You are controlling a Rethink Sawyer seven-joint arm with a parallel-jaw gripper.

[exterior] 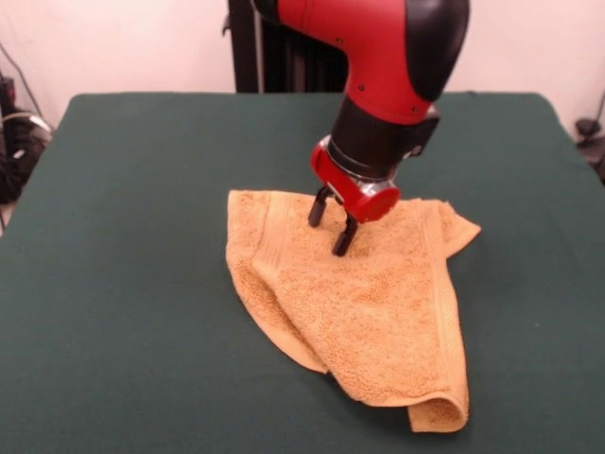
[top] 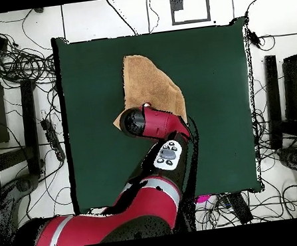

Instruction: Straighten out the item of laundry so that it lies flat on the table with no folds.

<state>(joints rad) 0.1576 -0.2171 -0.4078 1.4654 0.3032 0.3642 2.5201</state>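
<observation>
The orange-tan towel (exterior: 373, 307) lies near the middle of the dark green table (exterior: 123, 246). It is folded over itself into a rough triangle, with a rolled-up corner at its near right end and a band stripe along its right side. My gripper (exterior: 328, 236) points down over the towel's far part. Its two black fingers (exterior: 344, 236) stand apart, with the tips at or just above the cloth and nothing held between them. In the overhead view the towel (top: 149, 81) shows on the table (top: 91, 122), and the arm's wrist (top: 137, 121) hides the gripper.
The arm's pedestal (exterior: 284, 47) stands at the table's far edge. Cables and dark equipment (top: 10, 65) lie on the floor around the table. The green cloth stretches wide on every side of the towel.
</observation>
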